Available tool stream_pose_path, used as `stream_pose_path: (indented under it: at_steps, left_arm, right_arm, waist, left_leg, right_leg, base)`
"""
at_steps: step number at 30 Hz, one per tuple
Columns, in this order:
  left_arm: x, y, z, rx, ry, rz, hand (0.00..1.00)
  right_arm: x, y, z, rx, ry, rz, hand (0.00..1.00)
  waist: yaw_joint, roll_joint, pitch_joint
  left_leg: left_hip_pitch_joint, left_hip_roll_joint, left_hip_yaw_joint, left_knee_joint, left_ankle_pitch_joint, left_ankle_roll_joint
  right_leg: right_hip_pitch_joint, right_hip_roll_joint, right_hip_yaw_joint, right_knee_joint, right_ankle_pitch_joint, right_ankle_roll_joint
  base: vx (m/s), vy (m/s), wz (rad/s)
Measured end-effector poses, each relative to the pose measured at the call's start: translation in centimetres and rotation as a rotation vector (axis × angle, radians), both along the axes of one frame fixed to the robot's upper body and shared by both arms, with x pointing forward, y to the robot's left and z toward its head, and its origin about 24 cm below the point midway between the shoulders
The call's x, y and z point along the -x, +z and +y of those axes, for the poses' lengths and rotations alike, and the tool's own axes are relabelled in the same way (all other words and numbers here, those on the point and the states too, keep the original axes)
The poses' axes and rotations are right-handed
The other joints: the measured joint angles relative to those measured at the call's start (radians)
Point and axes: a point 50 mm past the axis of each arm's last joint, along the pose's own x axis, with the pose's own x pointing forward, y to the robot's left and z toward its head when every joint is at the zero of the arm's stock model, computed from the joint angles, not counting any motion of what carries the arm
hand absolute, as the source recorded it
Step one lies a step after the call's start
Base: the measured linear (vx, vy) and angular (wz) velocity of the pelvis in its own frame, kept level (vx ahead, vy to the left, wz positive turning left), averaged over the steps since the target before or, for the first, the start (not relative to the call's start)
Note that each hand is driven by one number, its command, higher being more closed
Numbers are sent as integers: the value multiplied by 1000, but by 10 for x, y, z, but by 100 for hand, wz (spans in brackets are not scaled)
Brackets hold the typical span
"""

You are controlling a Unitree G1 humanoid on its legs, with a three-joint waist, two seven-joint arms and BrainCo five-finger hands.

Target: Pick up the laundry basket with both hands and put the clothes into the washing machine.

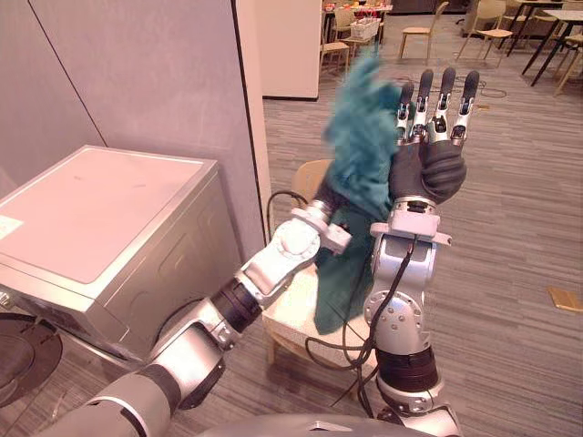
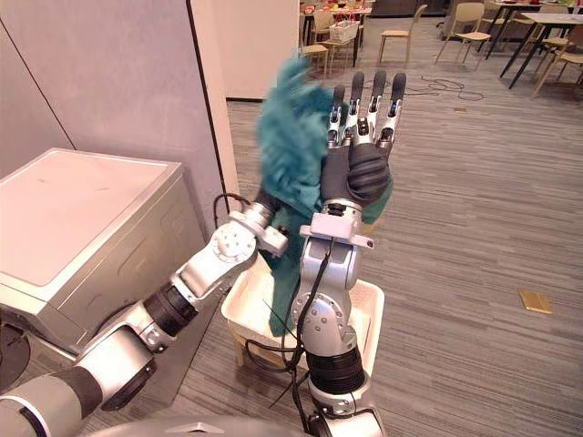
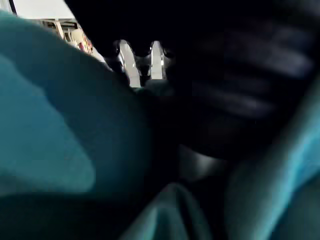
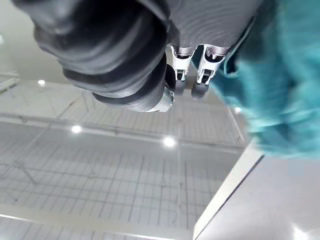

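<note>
A teal cloth (image 1: 360, 155) hangs in the air above the white laundry basket (image 2: 369, 314), its lower end trailing down into the basket. My left arm reaches up from the lower left into the cloth. My left hand (image 3: 129, 62) is wrapped in the cloth's folds, with its fingers mostly hidden. My right hand (image 1: 428, 168) is raised upright beside the cloth, its palm toward me. Its fingers (image 1: 446, 96) are straight and spread, holding nothing. The silver washing machine (image 1: 100, 237) stands to the left, with its dark round door (image 1: 23, 360) swung out at the lower left.
The basket rests on a low wooden chair (image 1: 310, 177). A grey partition wall (image 1: 146, 82) rises behind the washer. Chairs and tables (image 1: 496, 27) stand far back, and a small tan item (image 1: 565, 299) lies on the floor to the right.
</note>
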Motion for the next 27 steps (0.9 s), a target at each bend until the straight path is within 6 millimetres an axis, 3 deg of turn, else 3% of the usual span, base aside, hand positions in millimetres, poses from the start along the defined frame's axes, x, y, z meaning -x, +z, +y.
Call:
stream_pose_path:
  at_steps: [5, 6, 15, 27]
  left_arm:
    - [9, -4, -13, -7, -79, 32, 0]
    - [11, -6, -16, 10, -105, 63, 100]
    - [21, -13, -25, 98, -244, 225, 100]
    - [22, -19, -26, 171, -274, 358, 100]
  right_arm:
    - [-1, 3, 1, -5, 1, -8, 100]
    - [-1, 3, 0, -7, -4, -8, 100]
    - [-7, -5, -9, -22, -49, 49, 100]
    - [-13, -12, -13, -17, -71, 88, 100]
  waist:
    - [-10, -2, 2]
    - [-11, -4, 3]
    - [-20, -2, 1]
    - [-22, -6, 4]
  left_leg:
    - [1, 0, 0, -3, 0, 1]
    - [1, 0, 0, -3, 1, 1]
    - [-1, -1, -2, -4, 1, 1]
    - [0, -1, -4, -4, 1, 1]
  right_leg:
    - [0, 0, 0, 1, -8, 0]
    - [-1, 0, 0, 2, -8, 0]
    - [-2, -1, 0, 2, -10, 3]
    - [-2, -1, 0, 6, -11, 7]
  base:
    - [-46, -4, 0]
    - [-42, -3, 1]
    - [0, 0, 0]
    - [0, 0, 0]
